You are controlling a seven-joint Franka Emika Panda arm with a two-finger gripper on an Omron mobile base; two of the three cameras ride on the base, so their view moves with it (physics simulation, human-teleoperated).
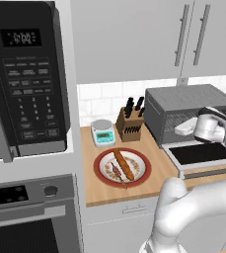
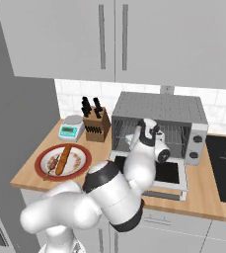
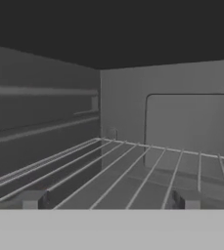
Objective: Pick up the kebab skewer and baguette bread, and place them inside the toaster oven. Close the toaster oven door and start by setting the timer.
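Observation:
The golden baguette bread [image 1: 124, 164] [image 2: 63, 159] and the thin kebab skewer [image 1: 116, 171] [image 2: 52, 167] lie side by side on a red-rimmed plate [image 1: 98, 168] [image 2: 87, 159] on the wooden counter. To their right stands the silver toaster oven [image 1: 183, 96] [image 2: 159, 106]. The toaster oven door [image 1: 203, 153] [image 2: 171, 173] is folded down flat. My gripper [image 1: 181, 129] [image 2: 134, 139] [image 3: 109, 200] reaches into the oven's mouth, open and holding nothing. Its fingertips [image 3: 31, 199] hover just over the bare wire rack [image 3: 133, 171].
A knife block [image 1: 130, 126] and a small teal kitchen scale [image 1: 103, 132] stand behind the plate. A black microwave [image 1: 25, 74] and a built-in oven [image 1: 25, 217] fill the left. Two round knobs [image 2: 197, 139] sit on the toaster oven's right. A black cooktop [image 2: 225, 158] lies further right.

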